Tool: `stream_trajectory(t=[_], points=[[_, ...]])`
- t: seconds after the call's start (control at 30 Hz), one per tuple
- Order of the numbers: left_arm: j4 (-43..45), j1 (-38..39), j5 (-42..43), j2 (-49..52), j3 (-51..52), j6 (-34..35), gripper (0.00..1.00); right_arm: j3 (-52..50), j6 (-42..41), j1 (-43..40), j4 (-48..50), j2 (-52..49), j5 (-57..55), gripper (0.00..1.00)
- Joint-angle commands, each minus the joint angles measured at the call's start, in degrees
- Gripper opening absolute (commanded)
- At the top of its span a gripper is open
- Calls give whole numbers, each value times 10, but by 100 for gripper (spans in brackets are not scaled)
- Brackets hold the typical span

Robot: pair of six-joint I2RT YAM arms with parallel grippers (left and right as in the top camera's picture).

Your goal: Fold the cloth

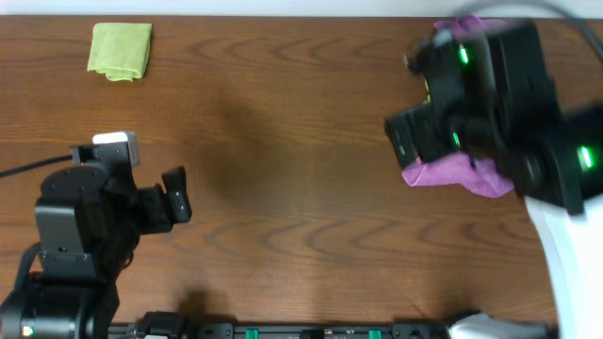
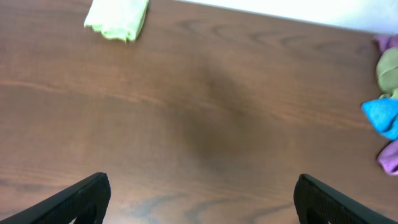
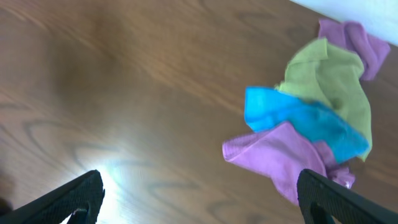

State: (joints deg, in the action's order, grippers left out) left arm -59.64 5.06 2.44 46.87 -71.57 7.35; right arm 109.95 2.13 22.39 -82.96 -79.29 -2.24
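Note:
The cloth is bright lime green and lies folded into a small packet at the far left corner of the table. The left wrist view shows the cloth at its top left. My left gripper hovers well in front of it, near the left front of the table. Its fingers are open with only bare wood between them. My right gripper is over the right side, blurred in the overhead view. It is open and holds nothing.
A heap of other cloths lies at the far right: two purple cloths, a blue cloth and a duller green cloth. The nearer purple one lies far below my right gripper's right finger. The wooden table ends at a white wall behind.

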Motion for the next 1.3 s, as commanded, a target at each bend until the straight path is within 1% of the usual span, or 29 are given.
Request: stream_trajectory(t=[0.0, 0.07, 0.17, 0.27, 0.37, 0.57, 0.97, 1.27], points=[[-5, 2, -14, -1, 20, -10, 95, -132, -19, 12, 39, 117, -29, 99], [-4, 2, -13, -1, 27, -10, 96, -248, -42, 13, 95, 199, -29, 99], [0, 2, -11, -1, 28, -10, 95, -395, -66, 13, 167, 307, -13, 99], [7, 2, -4, 0, 28, -9, 95, -497, -82, 13, 214, 384, 0, 99], [14, 2, -1, 0, 28, -9, 95, -559, -92, 13, 244, 428, 6, 99], [9, 2, -1, 0, 28, -10, 95, -583, -116, 13, 264, 432, 6, 99], [9, 2, -1, 0, 28, -9, 95, -583, -115, 13, 275, 430, 9, 99], [9, 2, -1, 0, 28, -10, 95, -583, -115, 13, 264, 430, 10, 99]])
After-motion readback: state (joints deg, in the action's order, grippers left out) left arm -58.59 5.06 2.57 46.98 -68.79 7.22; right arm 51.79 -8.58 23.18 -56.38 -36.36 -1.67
